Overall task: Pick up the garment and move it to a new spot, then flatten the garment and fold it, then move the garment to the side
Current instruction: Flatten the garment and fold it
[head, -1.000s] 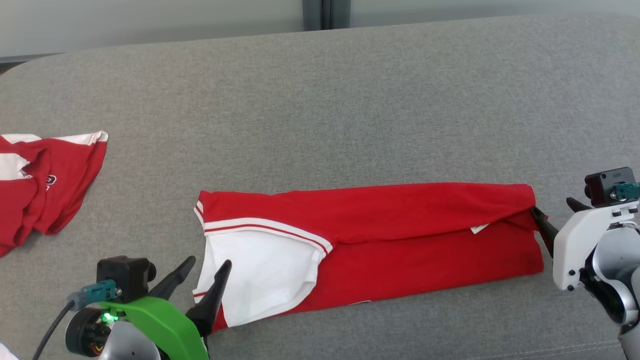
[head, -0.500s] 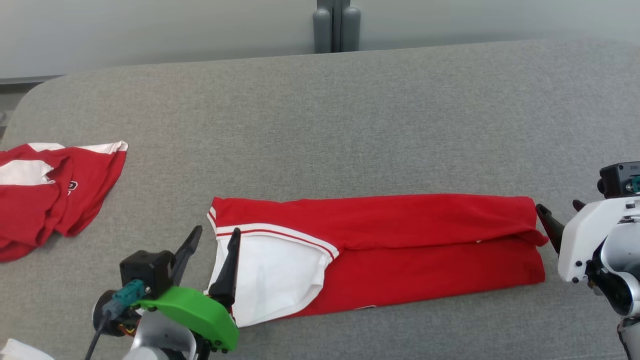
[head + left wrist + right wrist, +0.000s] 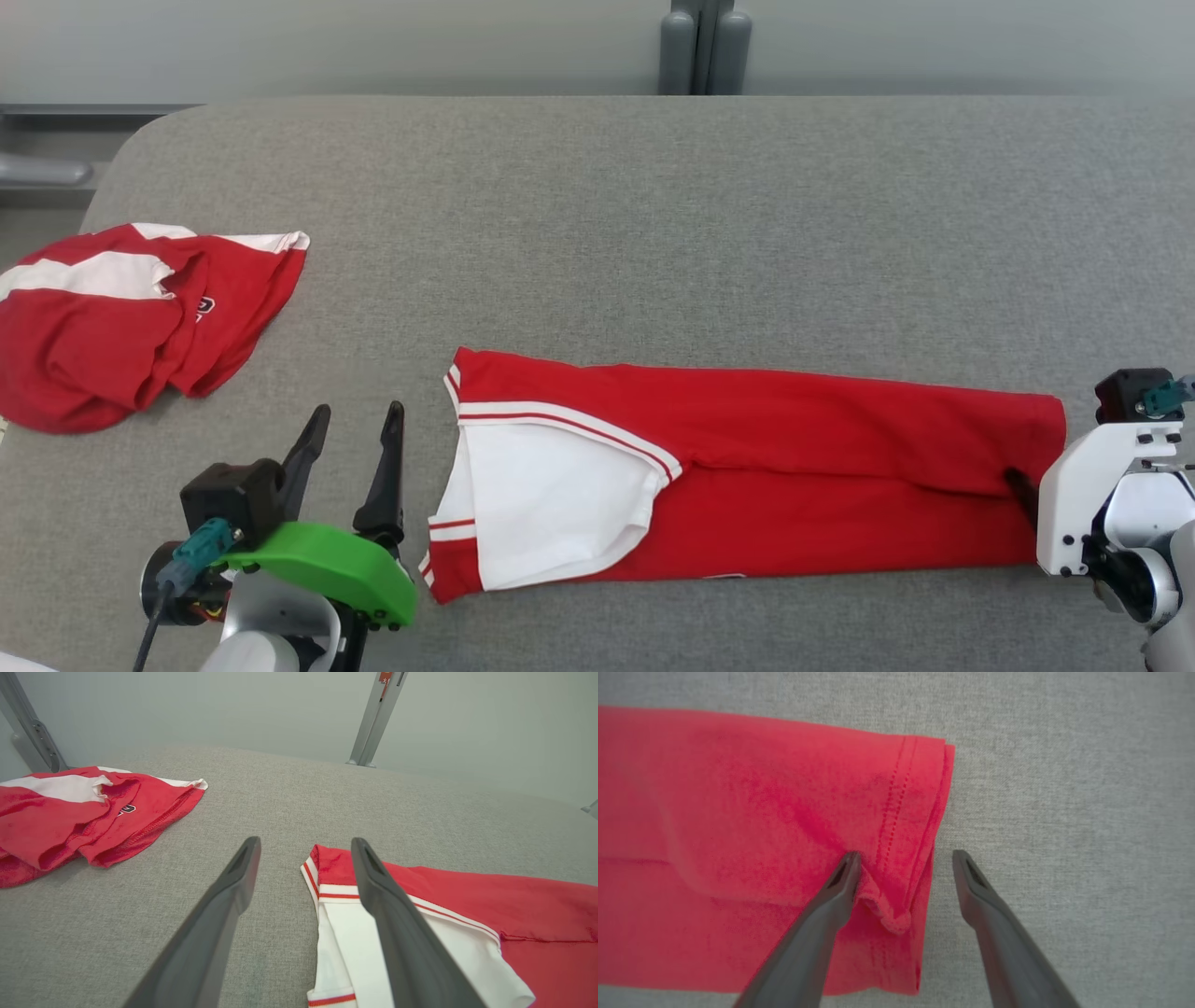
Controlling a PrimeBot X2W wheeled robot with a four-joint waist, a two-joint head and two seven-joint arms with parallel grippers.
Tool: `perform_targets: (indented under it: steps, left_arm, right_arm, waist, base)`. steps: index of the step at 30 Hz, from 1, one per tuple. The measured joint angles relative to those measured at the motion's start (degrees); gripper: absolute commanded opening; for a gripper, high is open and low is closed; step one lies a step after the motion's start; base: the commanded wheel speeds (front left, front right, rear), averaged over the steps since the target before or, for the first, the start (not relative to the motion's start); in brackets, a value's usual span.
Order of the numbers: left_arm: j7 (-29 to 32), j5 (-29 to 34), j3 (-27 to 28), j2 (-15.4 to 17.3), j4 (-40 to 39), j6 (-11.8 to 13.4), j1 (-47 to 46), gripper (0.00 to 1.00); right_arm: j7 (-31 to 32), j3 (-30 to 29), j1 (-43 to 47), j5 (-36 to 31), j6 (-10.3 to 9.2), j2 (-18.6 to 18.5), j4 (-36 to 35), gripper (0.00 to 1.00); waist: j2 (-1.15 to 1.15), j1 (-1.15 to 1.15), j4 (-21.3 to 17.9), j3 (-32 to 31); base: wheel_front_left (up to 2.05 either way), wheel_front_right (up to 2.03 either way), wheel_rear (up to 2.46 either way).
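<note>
The garment (image 3: 794,467) is red with a white sleeve panel, folded into a long strip across the grey padded surface (image 3: 607,215). My left gripper (image 3: 359,409) stands open just left of the garment's striped end, fingers (image 3: 233,891) apart with bare surface between them (image 3: 306,841). The garment's striped corner (image 3: 327,868) lies beside the right finger. My right gripper (image 3: 906,855) is open at the garment's hemmed end (image 3: 906,812), one finger over the red cloth and the other over bare surface. One dark fingertip (image 3: 1019,487) shows on the red cloth.
A second red and white garment (image 3: 140,317) lies crumpled at the surface's left edge, also visible from the left wrist (image 3: 84,812). A grey post (image 3: 705,47) stands behind the far edge. A rail (image 3: 47,170) runs beyond the rounded left corner.
The head camera has shifted. My left gripper has come off the white sleeve and now stands left of the garment. The raised top layer at the right end is still puckered.
</note>
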Motion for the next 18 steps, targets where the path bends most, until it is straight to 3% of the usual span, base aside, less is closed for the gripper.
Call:
perform_targets:
  steps: [2,3,4,5,6,8,9,14,18]
  left_arm:
    - [-0.5,-0.1,0.6,0.0,-0.1,0.5,0.4,1.00]
    - [-0.5,-0.2,0.8,0.0,-0.2,0.7,0.5,1.00]
    - [-0.8,-0.3,0.9,0.1,-0.3,0.8,0.6,1.00]
    - [-0.9,-0.3,1.1,0.1,-0.5,1.0,0.8,1.00]
    - [-0.9,-0.4,1.1,0.1,-0.6,1.1,0.9,1.00]
    - [-1.0,-0.6,1.4,0.1,-0.9,1.3,1.4,1.00]
    - [-1.0,-0.8,1.5,0.1,-1.1,1.4,1.6,1.00]
    - [-1.2,-0.8,2.2,0.4,-1.8,2.3,1.9,1.00]
    - [-1.2,-0.9,2.6,0.5,-2.2,3.1,2.6,1.00]
  right_arm:
    - [-1.0,-0.3,-0.1,-0.3,0.00,0.2,2.4,1.00]
    - [-1.2,-0.5,-0.3,-0.5,0.00,0.3,3.4,0.95]
    - [-1.5,-0.6,-0.7,-0.6,0.00,0.3,4.3,0.55]
    - [-1.7,-0.8,-1.1,-0.6,0.00,0.4,5.4,0.38]
    - [-1.9,-0.8,-1.3,-0.7,0.00,0.5,5.9,0.33]
    - [-2.8,-0.8,-2.1,-0.8,0.01,1.0,7.8,0.07]
    - [-3.2,-0.8,-2.4,-0.9,0.02,1.2,8.3,0.00]
    - [-6.0,-1.7,-4.7,-1.6,0.11,1.9,12.4,0.00]
    - [-7.8,-4.0,-5.3,-1.7,0.03,-0.4,13.5,0.00]
  waist:
    - [0.00,0.00,0.8,0.0]
    - [0.00,0.00,1.0,0.0]
    - [0.00,0.00,1.3,-0.1]
    - [0.00,0.00,1.6,-0.2]
    - [0.00,0.00,1.7,-0.2]
    - [0.00,0.00,1.9,-0.5]
    - [0.00,0.00,1.9,-0.5]
    - [0.00,0.00,0.8,-1.0]
    - [0.00,0.00,-0.8,-1.7]
  base:
    - [0.00,0.00,0.00]
    - [0.00,0.00,0.00]
    - [0.00,0.00,0.00]
    - [0.00,0.00,0.00]
    - [0.00,0.00,0.00]
    - [0.00,0.00,0.00]
    - [0.00,0.00,0.00]
    - [0.00,0.00,0.00]
    - [0.00,0.00,0.00]
